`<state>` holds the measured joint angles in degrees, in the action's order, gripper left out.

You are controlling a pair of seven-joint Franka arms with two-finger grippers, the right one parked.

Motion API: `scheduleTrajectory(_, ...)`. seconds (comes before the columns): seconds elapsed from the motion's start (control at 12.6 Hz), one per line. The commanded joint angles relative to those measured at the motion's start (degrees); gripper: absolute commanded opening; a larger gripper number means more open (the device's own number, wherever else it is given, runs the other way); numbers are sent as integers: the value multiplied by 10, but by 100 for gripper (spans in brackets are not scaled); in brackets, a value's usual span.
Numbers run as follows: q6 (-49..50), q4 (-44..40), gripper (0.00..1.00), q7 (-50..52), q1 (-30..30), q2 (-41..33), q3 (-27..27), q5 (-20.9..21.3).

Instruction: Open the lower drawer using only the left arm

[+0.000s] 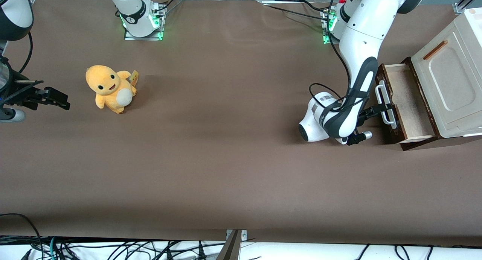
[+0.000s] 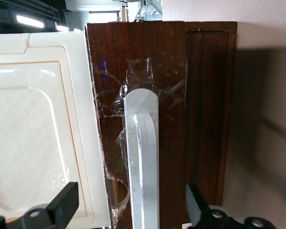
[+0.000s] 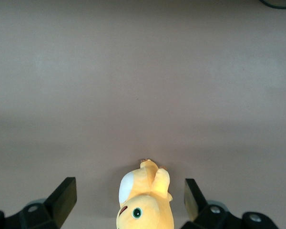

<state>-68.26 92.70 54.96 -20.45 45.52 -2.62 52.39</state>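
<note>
**Lower drawer largely out, gripper at the handle**

Lower drawer [image 1: 408, 104] sits at the working arm's end of the table, pulled well out from under the cream cabinet panel [image 1: 448, 77], so you can see its light tan inside. Your gripper [image 1: 383, 108] is at the white bar handle [image 2: 142, 162]; in the wrist view its fingers [image 2: 63, 202] stand wide apart on either side of the bar, not clamped. Judging by the exposed interior, the opening looks mostly done; little remains but backing the left arm [image 1: 357, 64] away.
</note>
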Motion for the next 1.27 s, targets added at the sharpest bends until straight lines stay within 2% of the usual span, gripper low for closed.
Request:
scheduleTrajectory(0.0, 7, -38, 100, -12, -7, 2, 2, -51)
scheduleTrajectory(0.16, -5, -76, 100, -17, -7, 0, -2, -90)
scheduleTrajectory(0.32, -6, -115, 100, -20, -1, -2, -22, -111)
scheduleTrajectory(0.71, -6, -221, 100, -41, 4, -3, -24, -240)
scheduleTrajectory(0.87, -6, -266, 100, -80, 16, -3, -24, -295)
scheduleTrajectory(1.19, -6, -341, 100, -164, 62, -17, -27, -380)
